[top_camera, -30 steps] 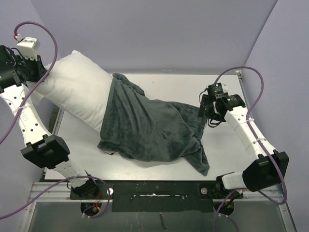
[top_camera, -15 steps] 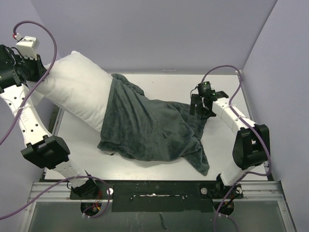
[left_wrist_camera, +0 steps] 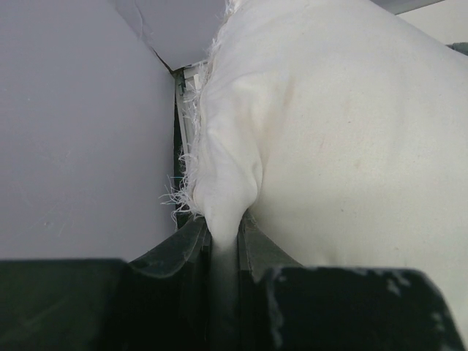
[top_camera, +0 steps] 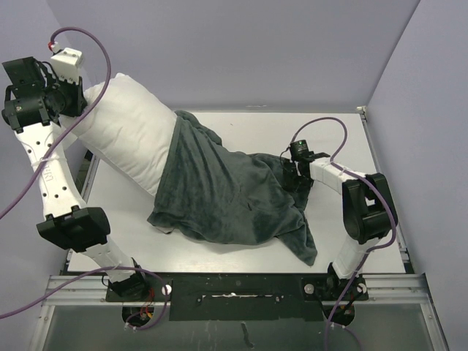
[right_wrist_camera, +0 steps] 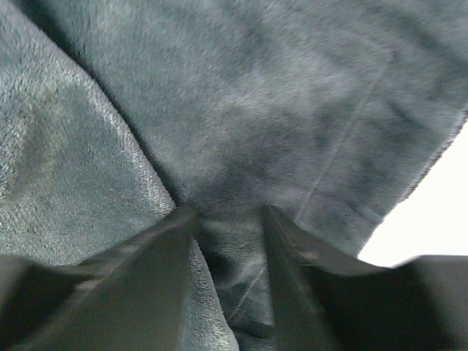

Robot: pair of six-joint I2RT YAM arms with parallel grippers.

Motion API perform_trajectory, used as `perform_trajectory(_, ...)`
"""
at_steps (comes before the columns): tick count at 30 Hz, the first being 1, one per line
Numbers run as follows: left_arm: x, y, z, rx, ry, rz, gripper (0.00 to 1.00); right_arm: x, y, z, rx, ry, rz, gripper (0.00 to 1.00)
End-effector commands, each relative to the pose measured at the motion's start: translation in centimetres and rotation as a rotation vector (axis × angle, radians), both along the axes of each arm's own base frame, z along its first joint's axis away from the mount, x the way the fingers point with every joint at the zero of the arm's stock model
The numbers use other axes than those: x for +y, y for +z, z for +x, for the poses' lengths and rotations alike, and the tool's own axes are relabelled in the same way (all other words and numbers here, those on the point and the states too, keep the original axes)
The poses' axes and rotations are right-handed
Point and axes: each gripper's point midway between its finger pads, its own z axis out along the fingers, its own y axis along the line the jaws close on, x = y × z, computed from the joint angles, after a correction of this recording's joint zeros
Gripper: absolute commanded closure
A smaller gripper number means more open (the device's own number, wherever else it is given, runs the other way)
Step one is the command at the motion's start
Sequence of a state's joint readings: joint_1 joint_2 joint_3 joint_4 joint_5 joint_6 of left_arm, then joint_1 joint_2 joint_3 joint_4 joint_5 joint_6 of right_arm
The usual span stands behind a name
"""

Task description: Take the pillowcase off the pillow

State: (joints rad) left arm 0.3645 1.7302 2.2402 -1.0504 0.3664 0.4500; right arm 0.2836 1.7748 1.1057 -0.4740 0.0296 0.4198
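Fleece pillowcase (top_camera: 227, 197) sits mid-frame over half the pillow (top_camera: 128, 139), left claw (left_wrist_camera: 223, 245) clenched on that pillow's upper-left corner, right claw (right_wrist_camera: 223, 219) straddling a fold (can't tell if gripping), so I'd get a deep bite before pulling right.

White arms (top_camera: 45, 179), black joints (top_camera: 72, 227), purple cables (top_camera: 73, 28)

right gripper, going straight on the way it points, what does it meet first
The pillowcase: its dark fleece lies right ahead of the right gripper, seemingly bunched partly between the fingertips.
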Motion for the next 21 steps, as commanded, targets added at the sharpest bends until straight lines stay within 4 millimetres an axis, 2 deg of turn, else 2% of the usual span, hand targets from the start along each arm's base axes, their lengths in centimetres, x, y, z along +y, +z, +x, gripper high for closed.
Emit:
perform_trajectory(1,-0.2,4.4,-0.1,-0.111,-0.002,0.064,1.00,0.2,1.9,2.0,-0.099,-0.026,0.064,0.94)
perform_trajectory(3,-0.2,4.9,-0.4,-0.121,-0.002,0.074,1.00,-1.0,2.4,1.7,-0.101,-0.072,0.070,1.00)
perform_trajectory(8,-0.3,6.4,-1.2,-0.159,-0.006,0.100,1.00,-4.3,3.9,0.5,-0.116,-0.175,0.074,1.00)
perform_trajectory(12,0.7,7.4,-1.7,-0.188,0.012,0.122,1.00,-6.6,4.8,-0.4,-0.113,-0.236,0.048,1.00)
perform_trajectory(15,1.9,8.3,-2.1,-0.216,0.029,0.138,1.00,-7.7,5.3,-1.1,-0.109,-0.272,0.047,1.00)
perform_trajectory(17,2.6,8.5,-2.4,-0.227,0.029,0.134,1.00,-7.6,5.9,-0.9,-0.130,-0.264,0.073,1.00)
perform_trajectory(18,2.7,8.4,-2.5,-0.223,0.024,0.136,1.00,-7.0,6.3,-0.5,-0.151,-0.236,0.093,0.94)
perform_trajectory(20,2.5,8.0,-2.5,-0.217,0.013,0.128,1.00,-4.9,7.2,0.3,-0.199,-0.163,0.115,0.59)
perform_trajectory(21,2.2,7.7,-2.4,-0.212,0.005,0.119,1.00,-3.6,7.7,1.0,-0.235,-0.096,0.101,0.46)
